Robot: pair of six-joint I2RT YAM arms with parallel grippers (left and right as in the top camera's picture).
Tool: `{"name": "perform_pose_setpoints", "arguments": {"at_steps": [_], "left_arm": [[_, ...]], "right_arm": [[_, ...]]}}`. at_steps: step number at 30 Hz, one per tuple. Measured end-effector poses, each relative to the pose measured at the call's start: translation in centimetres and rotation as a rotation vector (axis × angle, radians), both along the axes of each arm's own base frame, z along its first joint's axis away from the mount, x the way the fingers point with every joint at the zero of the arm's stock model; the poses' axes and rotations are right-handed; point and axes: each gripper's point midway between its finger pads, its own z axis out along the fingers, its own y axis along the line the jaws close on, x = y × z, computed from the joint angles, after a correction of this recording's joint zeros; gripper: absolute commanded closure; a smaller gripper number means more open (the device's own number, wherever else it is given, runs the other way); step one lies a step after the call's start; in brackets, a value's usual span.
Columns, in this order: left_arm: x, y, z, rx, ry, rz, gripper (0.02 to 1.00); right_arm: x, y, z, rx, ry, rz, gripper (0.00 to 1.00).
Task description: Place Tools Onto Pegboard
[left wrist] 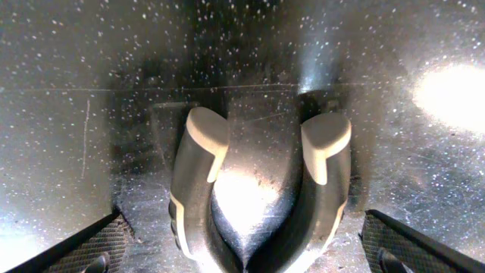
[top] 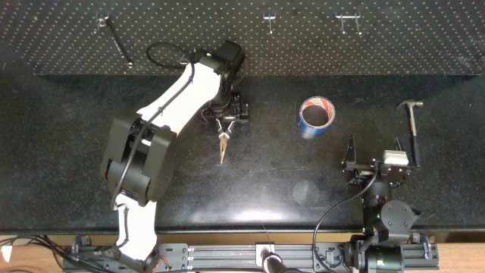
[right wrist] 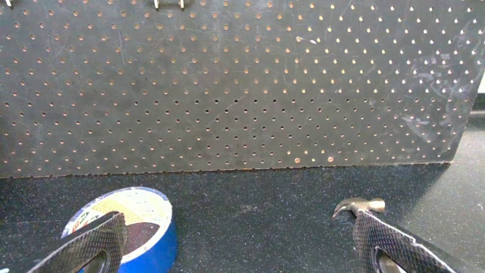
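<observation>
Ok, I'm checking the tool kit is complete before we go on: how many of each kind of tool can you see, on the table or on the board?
Wrench: 1
Pliers: 1
Tape roll: 1
Hammer: 1
Total: 4

no readable text, labels or numbers anywhere

A workshop bench: a pegboard with metal hooks and a hung wrench spans the frame's top, with a hammer and pliers on the dark worktop below.
</observation>
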Motion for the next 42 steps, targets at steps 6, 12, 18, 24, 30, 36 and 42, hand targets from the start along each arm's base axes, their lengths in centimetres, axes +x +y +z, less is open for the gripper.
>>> {"name": "perform_pose_setpoints", "arguments": {"at_steps": [6,12,18,24,30,36,42], "left_arm": [[-0.2,0.2,-0.1,0.014,0.012,0.017,0.084],[-0.1,0.3,-0.1,0.017,0.009,0.021,0.275],[0.1,0.3,-0.1,0.018,0.001,0.021,0.89],[0.1,0.2,-0.1,0.018,0.001,0.021,0.989],[2.2,1.4,8.2,0.069,-0.283,0.012,0.989],[8.1,8.0,27.5,-0.029,-1.424,0.256,0.989],[9.6,9.9,24.7,0.026,-1.455,0.263,0.991]], "right_arm": [[0.0,0.0,0.0,0.0,0.0,0.0,0.023],[0.0,0.0,0.0,0.0,0.0,0.0,0.023],[0.0,0.0,0.0,0.0,0.0,0.0,0.023],[0.0,0.0,0.0,0.0,0.0,0.0,0.023],[0.0,0.0,0.0,0.0,0.0,0.0,0.023],[0.0,0.0,0.0,0.0,0.0,0.0,0.023],[0.0,0.0,0.0,0.0,0.0,0.0,0.023]]}}
